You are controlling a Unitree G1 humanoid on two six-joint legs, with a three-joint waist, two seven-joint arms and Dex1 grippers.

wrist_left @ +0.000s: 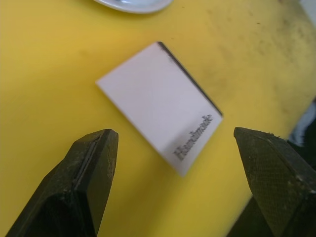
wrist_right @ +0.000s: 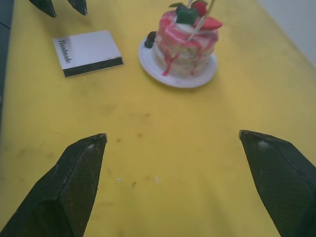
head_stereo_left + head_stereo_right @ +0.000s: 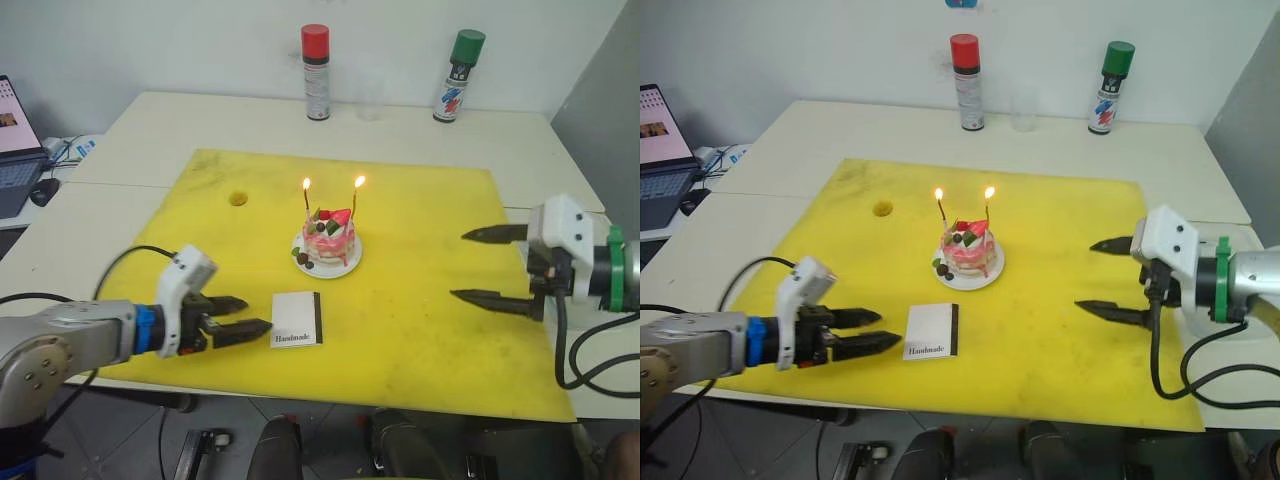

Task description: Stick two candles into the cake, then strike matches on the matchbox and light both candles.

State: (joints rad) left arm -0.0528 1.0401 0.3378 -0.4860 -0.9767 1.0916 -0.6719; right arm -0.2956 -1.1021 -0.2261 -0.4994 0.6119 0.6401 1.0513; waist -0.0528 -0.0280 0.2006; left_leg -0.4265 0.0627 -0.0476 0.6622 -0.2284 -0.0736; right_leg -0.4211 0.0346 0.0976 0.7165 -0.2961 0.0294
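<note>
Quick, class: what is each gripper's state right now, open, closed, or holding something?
Left gripper: open, empty, beside the flat white rectangular matchbox.
Right gripper: open wide, empty, over the yellow mat.

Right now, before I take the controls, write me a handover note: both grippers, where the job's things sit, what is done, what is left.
Left gripper: open, holding nothing, low over the yellow mat, just short of the matchbox.
Right gripper: open wide, holding nothing, off to the cake's right.
Cake: on its white plate, mid-mat.
Candles: both stand in the cake, both show a flame.
Matchbox: flat on the mat in front of the cake, "Handmade" side up, untouched by either gripper.
Matches: none that I can make out.
Done: candles planted and lit.
Left: seemingly nothing; probably just back the arms away.
</note>
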